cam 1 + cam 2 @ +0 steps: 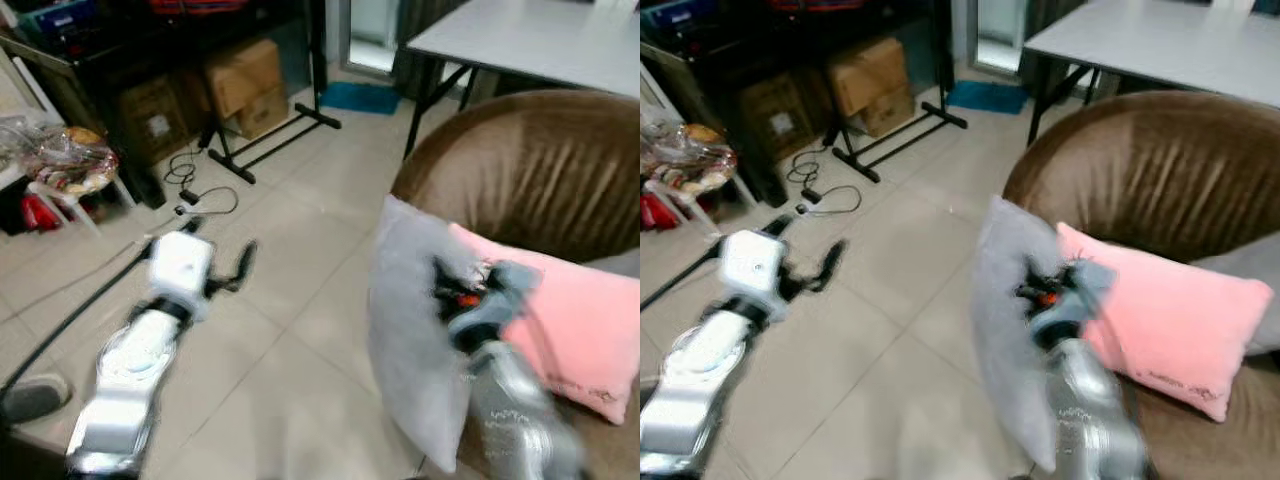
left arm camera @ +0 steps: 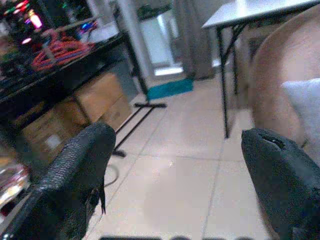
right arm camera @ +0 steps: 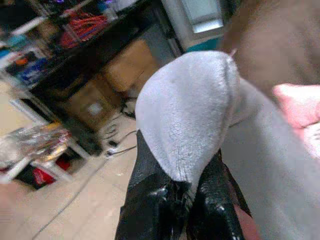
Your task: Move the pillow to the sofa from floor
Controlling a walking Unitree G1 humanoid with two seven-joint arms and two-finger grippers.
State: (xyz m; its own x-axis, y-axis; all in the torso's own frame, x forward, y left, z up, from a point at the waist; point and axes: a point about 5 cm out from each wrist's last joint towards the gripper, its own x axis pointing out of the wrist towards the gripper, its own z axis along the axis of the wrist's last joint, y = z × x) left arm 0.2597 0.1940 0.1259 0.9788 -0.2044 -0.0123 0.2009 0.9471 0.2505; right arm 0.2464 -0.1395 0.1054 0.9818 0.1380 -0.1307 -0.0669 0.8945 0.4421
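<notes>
The grey pillow [image 1: 410, 330] is held upright at the sofa's [image 1: 540, 170] near left edge, touching a pink cushion [image 1: 570, 330], pinched between the right gripper's [image 3: 185, 192] closed fingers, seemingly for placing. The left gripper [image 2: 175, 165] is spread wide, empty, over floor.

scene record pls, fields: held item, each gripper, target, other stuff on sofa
held item: grey pillow, off the floor, upright at the sofa's front edge
right gripper: shut on a fold of the grey pillow
left gripper: open, over the floor tiles, holds nothing
target: brown sofa
other on sofa: pink pillow, beside the grey one
</notes>
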